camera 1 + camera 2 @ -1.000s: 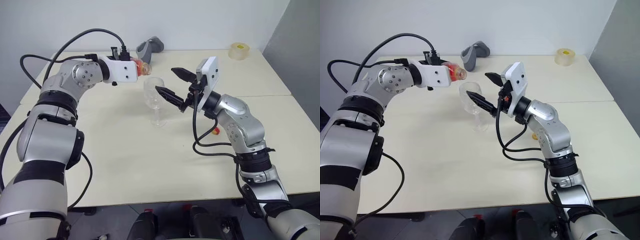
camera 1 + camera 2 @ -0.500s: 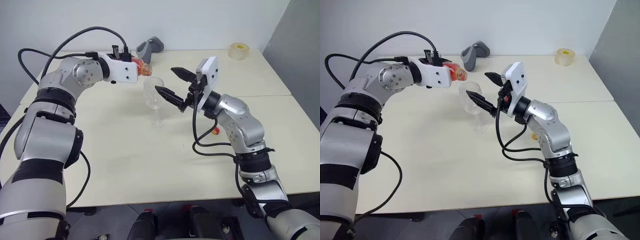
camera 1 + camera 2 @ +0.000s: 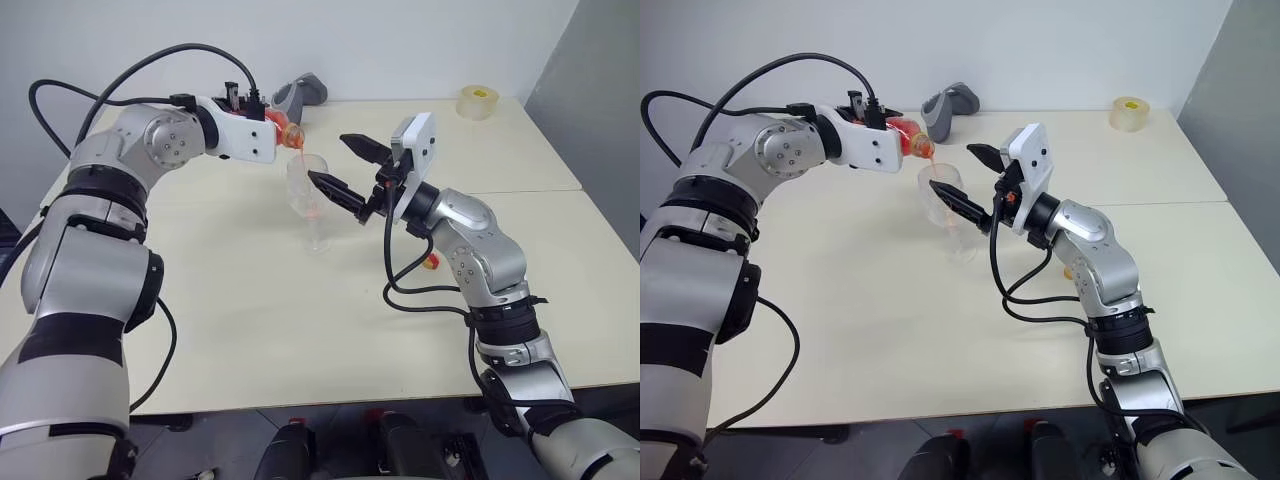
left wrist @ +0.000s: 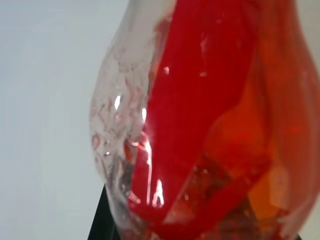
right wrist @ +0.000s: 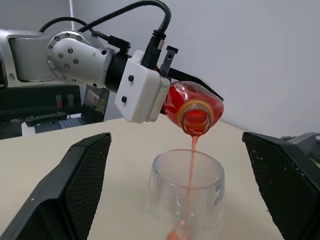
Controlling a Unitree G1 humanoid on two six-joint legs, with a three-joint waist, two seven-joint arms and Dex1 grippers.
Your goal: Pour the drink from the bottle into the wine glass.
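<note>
Right wrist view shows my left gripper (image 5: 165,97) clamping the tipped bottle (image 5: 192,107) so the drink (image 5: 190,180) streams into the wine glass (image 5: 186,192) mid-table, my right gripper (image 3: 335,170) spread wide around its bowl without touching.

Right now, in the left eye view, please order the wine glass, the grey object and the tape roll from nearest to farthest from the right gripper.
1. Wine glass, beside the right gripper.
2. Grey object, table's far edge.
3. Tape roll, far right corner.

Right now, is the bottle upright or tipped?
Tipped. The bottle lies mouth-down in the left gripper, and the drink streams into the wine glass.
</note>
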